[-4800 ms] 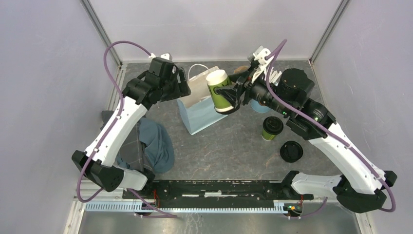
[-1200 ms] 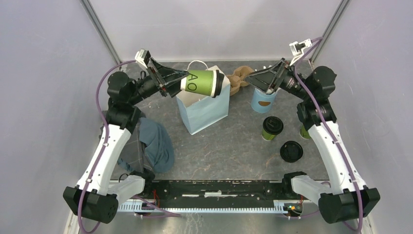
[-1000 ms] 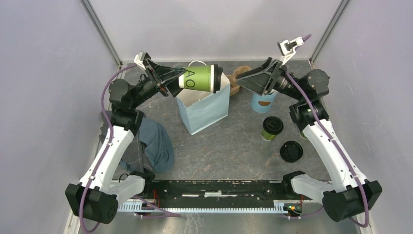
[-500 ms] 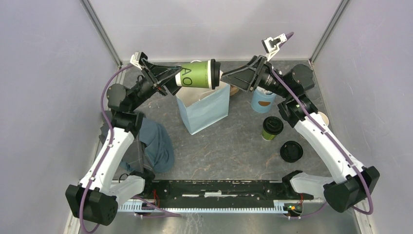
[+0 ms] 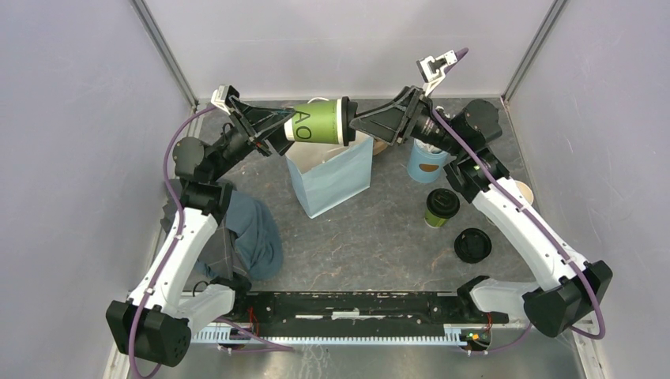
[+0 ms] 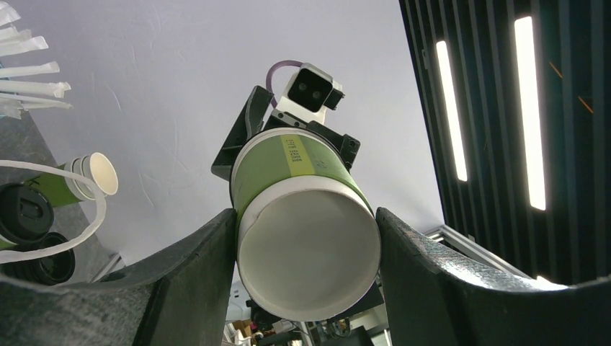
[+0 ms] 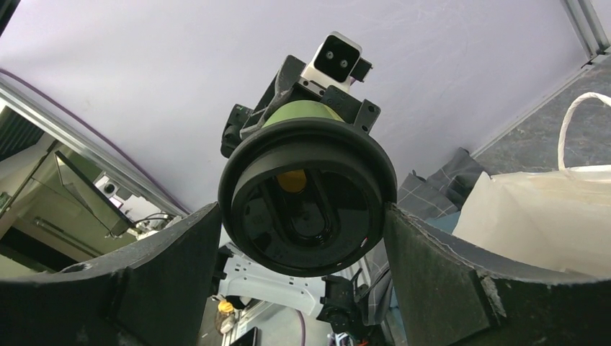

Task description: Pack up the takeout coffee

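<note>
Biggest change first: swung inward with the right tool [image 5: 355, 125], away from the light-blue cup [image 5: 427, 166] and up to the black lid [image 7: 306, 191] of the big green cup [image 5: 316, 122]. Now flanking that lid with wide-spread jaws, right at its rim; cannot tell whether pinching yet.

Smaller change: lifted slightly with the left tool [image 5: 283, 133], clamped round the base end of the big green cup, carried sideways in the air just above the mouth of the blue bag [image 5: 332, 178].

Probably a handover, or a steadying before lowering into the bag.

No gain yet for the takeout coffee [image 5: 442, 207]: standing upright on the table [image 5: 379, 245], right of the bag, near the loose lid [image 5: 472, 245], touched by neither tool, not packed.

Counted, large to small:
- one table
- two arms
- one bag
- one heap of cloth [image 5: 253, 237]
- four cups, counting a stack as one: one big green, two small dark-green (the takeout coffee lidded, the other a stack of open cups [image 6: 86, 180]), one light-blue holding white sticks, too many to count
- three black lids: two on cups, one loose
</note>
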